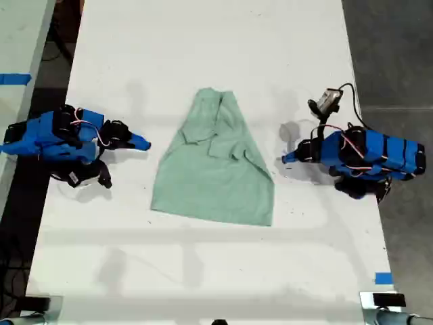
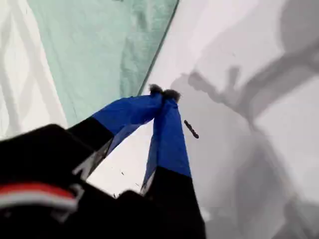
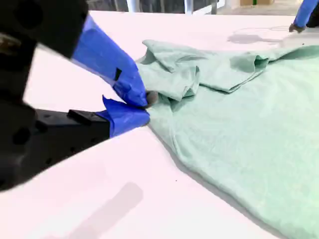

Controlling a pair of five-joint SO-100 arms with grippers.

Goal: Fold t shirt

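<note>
The pale mint-green t shirt (image 1: pixel 216 169) lies flat and wrinkled in the middle of the white table. Its narrow end is toward the far edge and both sleeves are folded in over the body. My first gripper (image 1: pixel 285 159) sits at the exterior view's right, shut and empty, just off the shirt's edge. In the first wrist view its tips (image 2: pixel 163 92) meet over bare table, beside the t shirt (image 2: pixel 89 50). My second gripper (image 1: pixel 145 143) sits at the exterior view's left, shut, a short gap from the cloth. The second wrist view shows it (image 3: pixel 146 105) low beside the t shirt (image 3: pixel 239 124).
A small device with a black cable (image 1: pixel 328 101) is mounted on the first arm. Blue tape marks (image 1: pixel 383 278) the table near the exterior view's lower right. The table edge (image 1: pixel 365 203) runs close behind the first arm, with grey floor beyond. The first arm's tip (image 3: pixel 304 15) shows far across the shirt.
</note>
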